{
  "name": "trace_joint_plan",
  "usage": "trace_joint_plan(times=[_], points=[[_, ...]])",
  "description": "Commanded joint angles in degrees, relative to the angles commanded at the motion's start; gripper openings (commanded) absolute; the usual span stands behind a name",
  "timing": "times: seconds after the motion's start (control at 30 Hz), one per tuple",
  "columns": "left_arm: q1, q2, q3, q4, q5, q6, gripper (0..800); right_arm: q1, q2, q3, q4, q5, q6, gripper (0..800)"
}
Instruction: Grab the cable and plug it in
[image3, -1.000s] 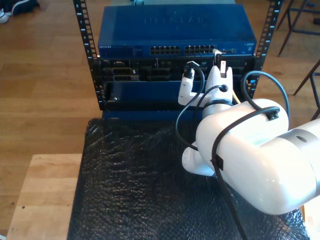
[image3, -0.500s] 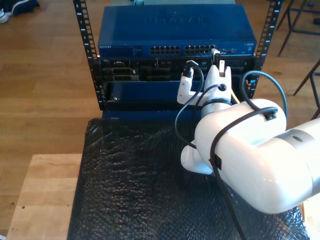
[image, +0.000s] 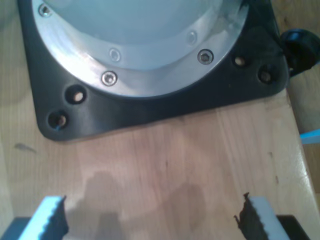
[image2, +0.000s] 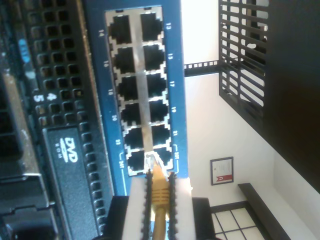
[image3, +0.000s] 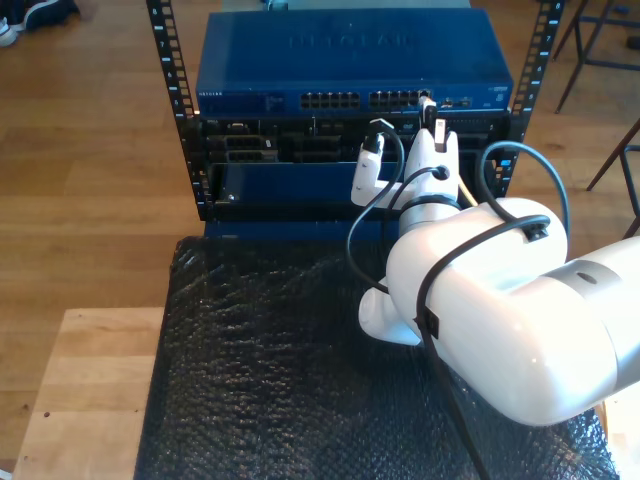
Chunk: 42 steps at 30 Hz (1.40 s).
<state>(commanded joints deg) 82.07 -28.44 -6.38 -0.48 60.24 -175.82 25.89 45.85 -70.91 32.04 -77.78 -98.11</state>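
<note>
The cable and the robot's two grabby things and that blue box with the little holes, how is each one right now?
cable: pinched between the jaws of my second gripper, plug tip right at a port's mouth, whether seated I cannot tell.
my second gripper: shut on the cable.
my first gripper: open, holding nothing, above a wooden surface.
blue switch: in the rack, the ports I can see are mostly empty.

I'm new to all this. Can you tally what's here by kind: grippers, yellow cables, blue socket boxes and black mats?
grippers: 2, my first gripper and my second gripper
pale-yellow cable: 1
blue network switch: 1
black padded mat: 1
Total: 5
</note>
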Motion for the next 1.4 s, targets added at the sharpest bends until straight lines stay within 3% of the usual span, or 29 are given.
trace_joint_plan(times=[1.4], points=[[0.00,0.00,0.00,0.00,0.00,0.00,800,1.58,0.09,1.23,0.26,-2.99,1.05,0]])
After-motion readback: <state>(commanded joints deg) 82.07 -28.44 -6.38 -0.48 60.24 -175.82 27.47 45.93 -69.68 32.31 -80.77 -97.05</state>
